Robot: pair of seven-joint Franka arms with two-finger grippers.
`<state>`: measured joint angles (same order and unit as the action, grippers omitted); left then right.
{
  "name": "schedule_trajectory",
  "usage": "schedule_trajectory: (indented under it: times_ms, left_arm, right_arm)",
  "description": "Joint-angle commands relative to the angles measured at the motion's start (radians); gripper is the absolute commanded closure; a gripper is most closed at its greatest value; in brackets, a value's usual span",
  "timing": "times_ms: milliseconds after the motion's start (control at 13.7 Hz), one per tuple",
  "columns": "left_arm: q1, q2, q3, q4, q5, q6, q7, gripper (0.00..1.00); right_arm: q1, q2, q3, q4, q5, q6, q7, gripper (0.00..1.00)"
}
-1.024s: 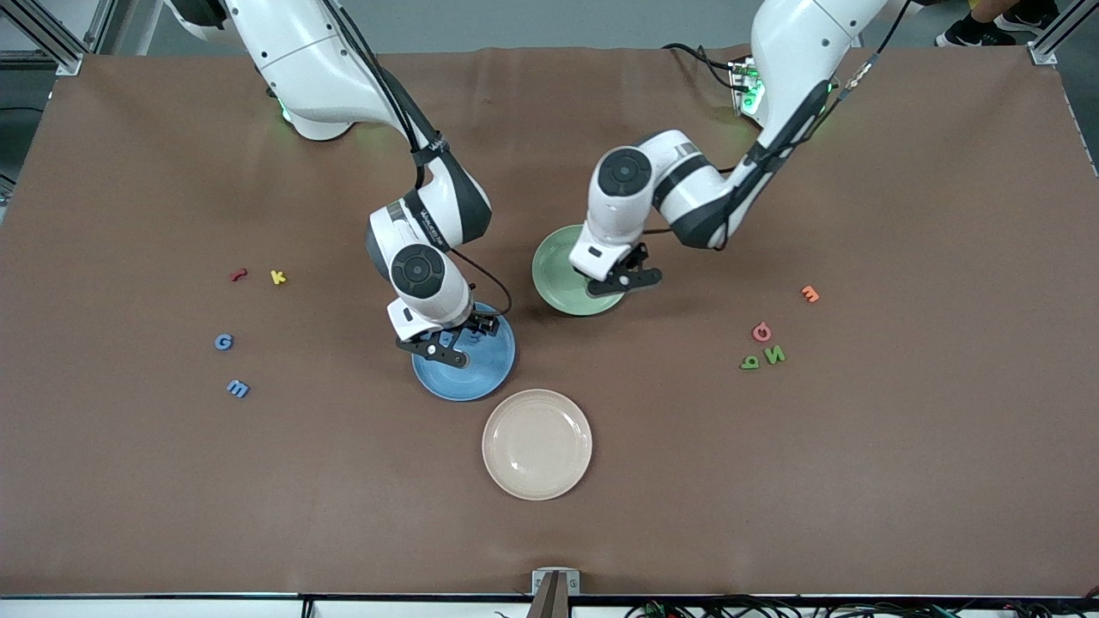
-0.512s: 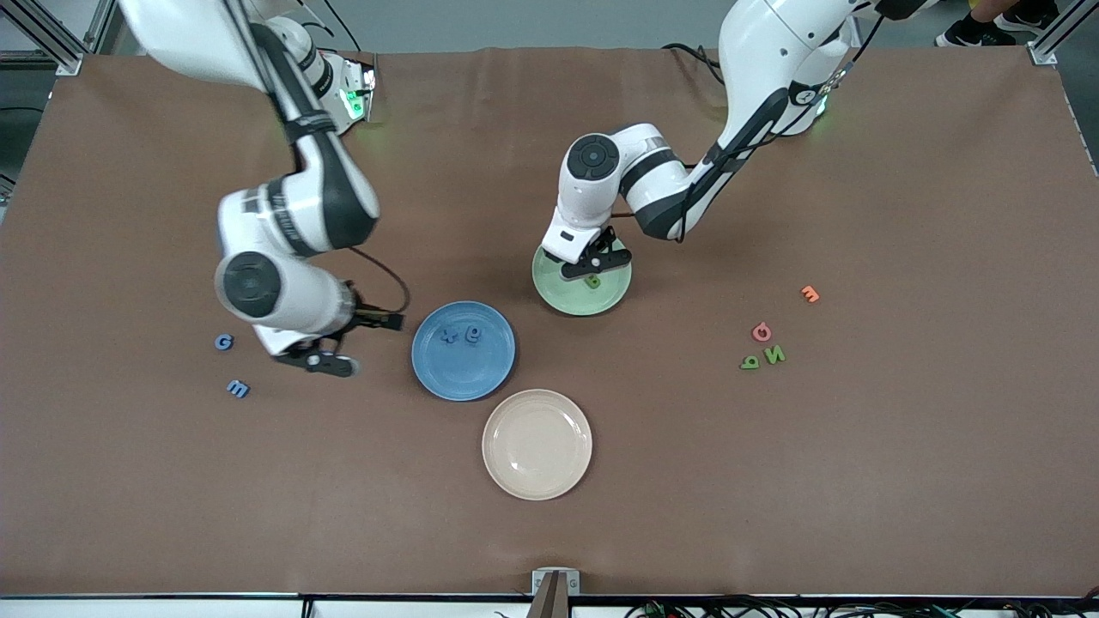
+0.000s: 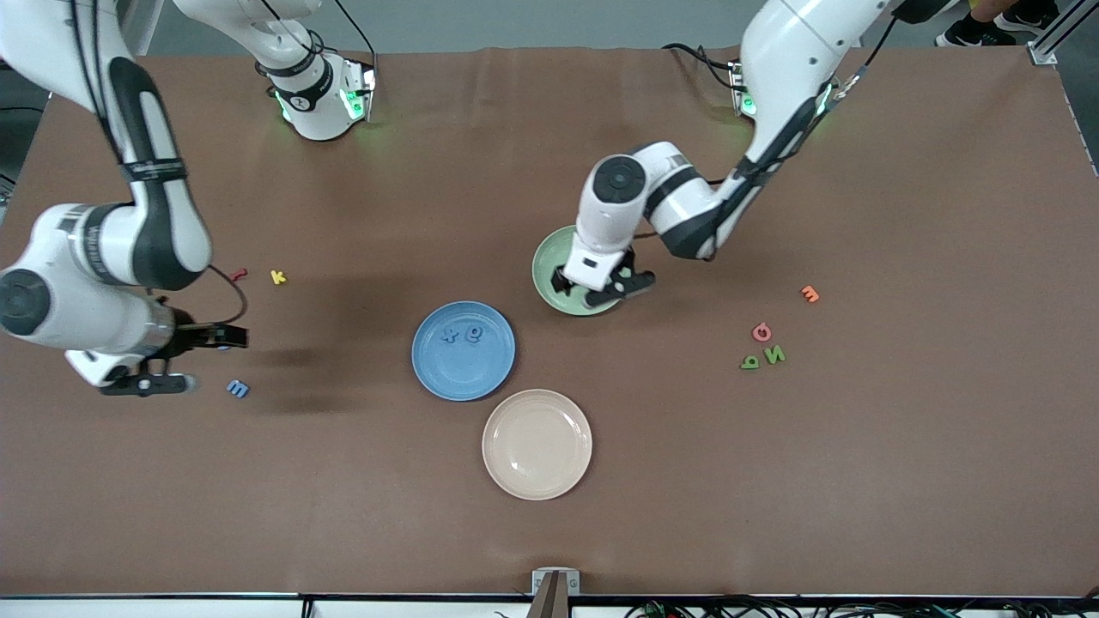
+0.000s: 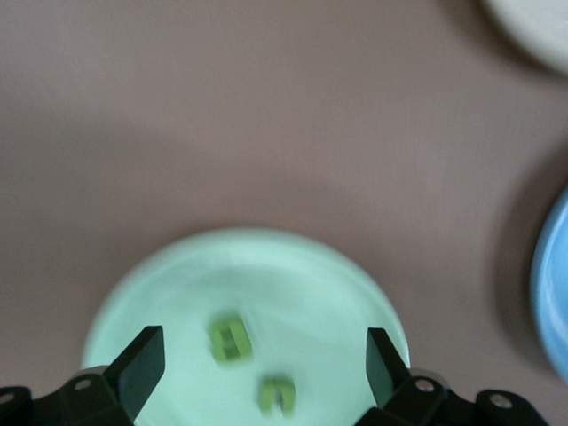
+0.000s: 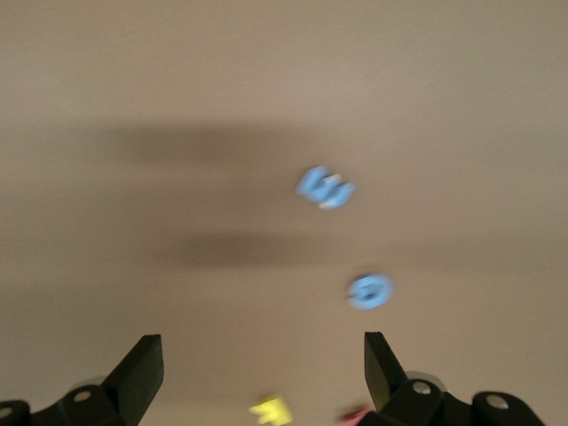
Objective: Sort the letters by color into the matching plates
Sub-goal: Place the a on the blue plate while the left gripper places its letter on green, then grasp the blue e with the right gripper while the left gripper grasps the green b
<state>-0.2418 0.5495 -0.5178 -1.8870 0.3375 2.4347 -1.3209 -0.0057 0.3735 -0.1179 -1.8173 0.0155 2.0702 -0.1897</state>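
Toward the right arm's end of the desk, the right gripper point(image 3: 167, 360) hangs with jaws released and empty over bare cloth.
A blue letter point(image 3: 238, 389) lies just beside it; a second blue one point(image 5: 369, 290) is hidden by the arm from the front. Two more rest on the blue plate point(image 3: 464, 375). Over the green plate point(image 3: 543, 262), the left gripper point(image 3: 601, 290) is spread, covering two green letters point(image 4: 230, 340) there; two others point(image 3: 763, 359) lie toward the left arm's end.

Left tool point(image 3: 601, 290) low, fingers spread and empty, right tool point(image 3: 163, 360) raised, fingers spread and empty
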Motion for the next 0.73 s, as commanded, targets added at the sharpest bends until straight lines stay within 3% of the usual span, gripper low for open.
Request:
schedule_trajectory:
  times_ms: [0,366,659]
  left_arm:
    - [0.131,-0.054,-0.004,-0.015,0.018,-0.017,0.133,0.00]
    - [0.333,-0.043,-0.002,-0.021,0.018,-0.045,0.447,0.00]
    - [0.426,-0.013,-0.002,-0.029,0.101,-0.046,0.641,0.06]
  right_arm:
    - [-0.057,-0.002,0.024,-0.057,-0.043,0.063,-0.053,0.00]
    - [-0.112,-0.004,0.026,-0.203,-0.078,0.250,-0.102,0.00]
    - [-0.132,0.062,0.027,-0.226,-0.078,0.385,-0.103,0.00]
